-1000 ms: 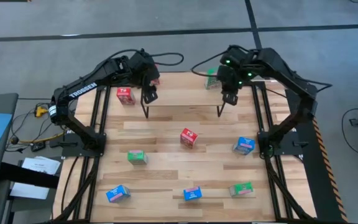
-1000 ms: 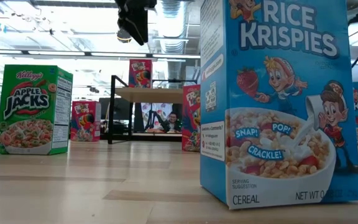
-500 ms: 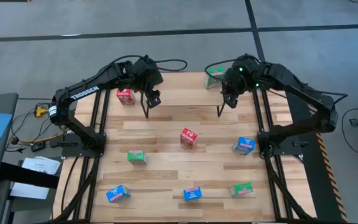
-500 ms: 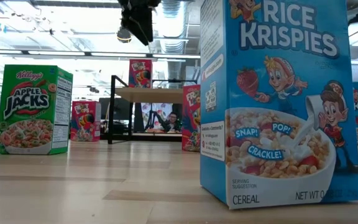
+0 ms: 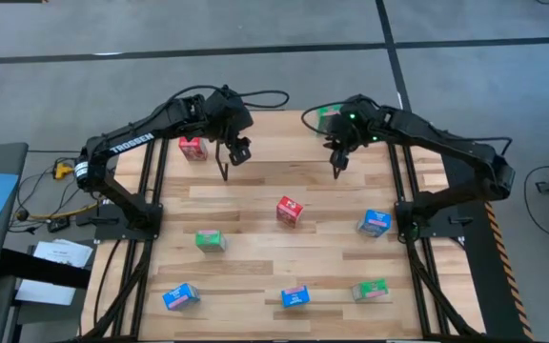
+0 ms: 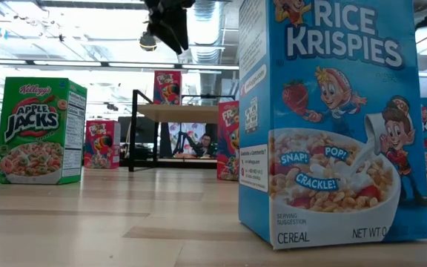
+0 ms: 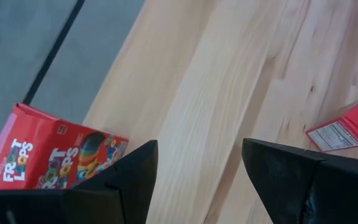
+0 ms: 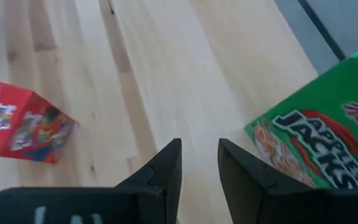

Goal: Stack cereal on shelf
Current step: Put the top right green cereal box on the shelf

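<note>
The shelf [image 6: 184,113], a light-wood board on black wire legs, stands at the table's far middle [image 5: 279,143]. One red cereal box [image 6: 167,87] stands upright on it. More cereal boxes, red [image 5: 290,211], blue [image 5: 375,223] and green [image 5: 210,241], are scattered over the table. My left gripper [image 5: 239,151] hangs open above the shelf's left end, with nothing between its fingers [image 7: 194,180]. My right gripper [image 5: 339,157] is part open above the shelf's right end, close to a green box [image 8: 316,143] at the far edge.
A large blue box [image 6: 332,119] stands close to the low camera and hides the right side of the table. A red box [image 5: 192,148] stands left of the shelf and a green one [image 5: 327,119] on its right end. Bare planks lie between the shelf and the scattered boxes.
My right gripper has come down toward the shelf's right end and tipped as its arm folded; it stays part open. My left gripper has shifted a little toward the table's right over the shelf. No box has moved.
</note>
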You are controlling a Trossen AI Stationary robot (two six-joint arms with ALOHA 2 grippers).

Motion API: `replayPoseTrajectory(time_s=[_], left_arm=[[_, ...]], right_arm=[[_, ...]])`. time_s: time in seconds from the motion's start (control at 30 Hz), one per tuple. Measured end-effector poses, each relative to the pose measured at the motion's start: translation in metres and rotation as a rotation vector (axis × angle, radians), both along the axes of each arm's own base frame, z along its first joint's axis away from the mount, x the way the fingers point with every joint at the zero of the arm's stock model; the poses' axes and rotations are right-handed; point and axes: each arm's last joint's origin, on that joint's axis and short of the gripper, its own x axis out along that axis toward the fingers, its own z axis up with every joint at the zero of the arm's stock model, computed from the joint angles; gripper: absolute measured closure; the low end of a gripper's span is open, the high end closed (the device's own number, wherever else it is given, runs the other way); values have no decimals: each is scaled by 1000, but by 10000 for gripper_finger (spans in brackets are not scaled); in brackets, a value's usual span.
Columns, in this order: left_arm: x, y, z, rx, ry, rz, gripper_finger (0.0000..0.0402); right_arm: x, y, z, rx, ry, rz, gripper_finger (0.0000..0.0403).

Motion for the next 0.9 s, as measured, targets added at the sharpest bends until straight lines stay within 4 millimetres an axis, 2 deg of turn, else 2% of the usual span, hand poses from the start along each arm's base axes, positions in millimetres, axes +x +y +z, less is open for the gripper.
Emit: replayPoseTrajectory(time_s=[0.4,0.6,0.9], left_arm=[[0,0,0,3,-4,0,177],[0,0,0,3,-4,0,177],[0,0,0,16,3,-1,177]], right_arm=[[19,-17,-20,-101,84,-71,275],[24,-21,-23,-116,77,-84,275],[26,-27,-17,-195,38,-143,275]])
